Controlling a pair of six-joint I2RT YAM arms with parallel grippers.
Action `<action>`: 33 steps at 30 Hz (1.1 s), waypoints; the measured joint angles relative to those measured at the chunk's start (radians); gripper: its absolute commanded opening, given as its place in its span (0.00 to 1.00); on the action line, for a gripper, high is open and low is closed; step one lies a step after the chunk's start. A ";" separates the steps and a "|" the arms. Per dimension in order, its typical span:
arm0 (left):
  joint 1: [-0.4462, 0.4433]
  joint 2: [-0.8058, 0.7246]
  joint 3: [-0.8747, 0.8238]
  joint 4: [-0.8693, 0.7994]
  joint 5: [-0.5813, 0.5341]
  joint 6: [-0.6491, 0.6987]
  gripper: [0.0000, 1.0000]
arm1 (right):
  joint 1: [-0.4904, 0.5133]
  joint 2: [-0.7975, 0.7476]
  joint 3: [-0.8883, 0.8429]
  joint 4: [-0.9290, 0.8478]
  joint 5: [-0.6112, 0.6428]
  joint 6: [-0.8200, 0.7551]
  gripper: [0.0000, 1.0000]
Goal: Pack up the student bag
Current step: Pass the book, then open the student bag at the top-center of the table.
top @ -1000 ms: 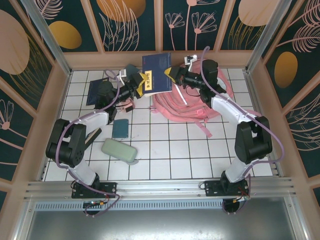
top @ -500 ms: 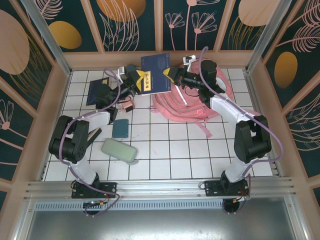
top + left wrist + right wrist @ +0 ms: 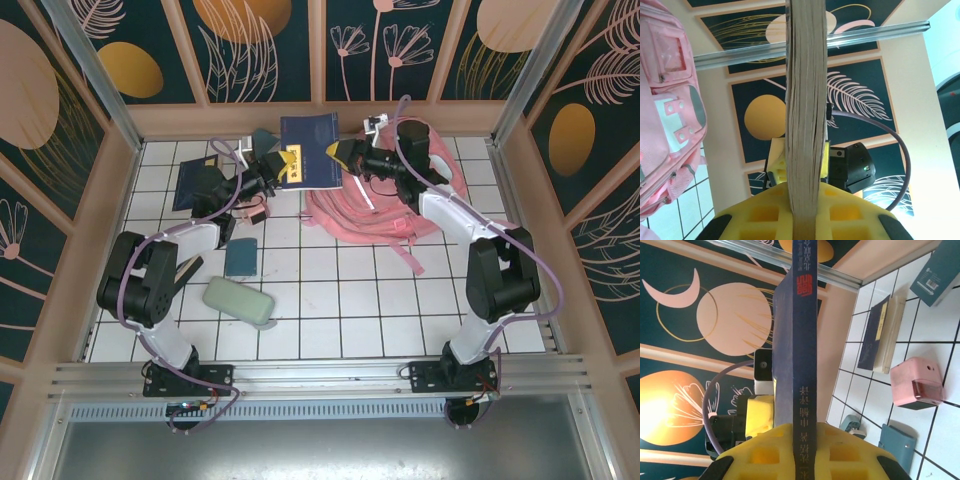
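Note:
A dark blue book (image 3: 310, 150) hangs level in the air at the back of the table, held from both sides. My left gripper (image 3: 278, 166) is shut on its left, page-edge side (image 3: 806, 100). My right gripper (image 3: 342, 156) is shut on its spine (image 3: 805, 365). In the left wrist view the yellow jaws (image 3: 806, 195) press on the pages. In the right wrist view the jaws (image 3: 805, 440) hug the spine. The student bag (image 3: 400, 205), pink, lies flat on the tiles under the right arm, and its front pocket (image 3: 670, 100) shows at the left.
A second dark book (image 3: 190, 185) lies at the back left. Near it are a small pink case (image 3: 256, 212), a teal wallet (image 3: 240, 258) and a pale green pencil case (image 3: 240, 300). A teal box (image 3: 935, 275) sits by the back wall.
My left gripper has gone from open to shut on the book's page edge. The book and both grippers have stayed about in place.

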 measured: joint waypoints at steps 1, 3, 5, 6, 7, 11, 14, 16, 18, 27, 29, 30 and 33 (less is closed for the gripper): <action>0.000 -0.004 0.000 -0.011 0.001 0.007 0.00 | 0.000 0.000 0.010 -0.029 0.003 -0.026 0.36; 0.005 -0.017 0.000 -0.040 0.000 0.026 0.00 | 0.000 0.000 0.039 -0.108 0.027 -0.086 0.45; 0.016 -0.036 -0.002 -0.077 -0.001 0.050 0.00 | -0.001 0.000 0.070 -0.198 0.070 -0.156 0.48; 0.027 -0.052 -0.005 -0.104 -0.003 0.068 0.00 | -0.002 0.002 0.087 -0.247 0.103 -0.195 0.48; 0.037 -0.067 -0.010 -0.129 -0.007 0.085 0.00 | -0.002 0.002 0.101 -0.288 0.132 -0.227 0.47; 0.084 -0.150 -0.026 -0.290 -0.043 0.191 0.00 | 0.006 0.032 0.158 -0.463 0.296 -0.380 0.45; 0.109 -0.210 -0.028 -0.418 -0.084 0.279 0.00 | 0.035 0.099 0.213 -0.568 0.437 -0.485 0.45; 0.117 -0.243 -0.029 -0.489 -0.108 0.329 0.00 | 0.066 0.158 0.253 -0.636 0.538 -0.550 0.46; 0.119 -0.270 -0.031 -0.544 -0.123 0.369 0.00 | 0.100 0.230 0.304 -0.695 0.637 -0.609 0.48; 0.119 -0.322 -0.090 -0.655 -0.152 0.430 0.00 | 0.172 0.435 0.447 -0.818 0.963 -0.778 0.47; 0.119 -0.333 -0.097 -0.674 -0.157 0.438 0.00 | 0.172 0.451 0.466 -0.825 1.008 -0.800 0.35; 0.119 -0.338 -0.098 -0.682 -0.159 0.442 0.00 | 0.172 0.457 0.471 -0.827 1.029 -0.807 0.28; 0.119 -0.353 -0.098 -0.692 -0.159 0.452 0.00 | 0.178 0.465 0.472 -0.826 1.057 -0.839 0.00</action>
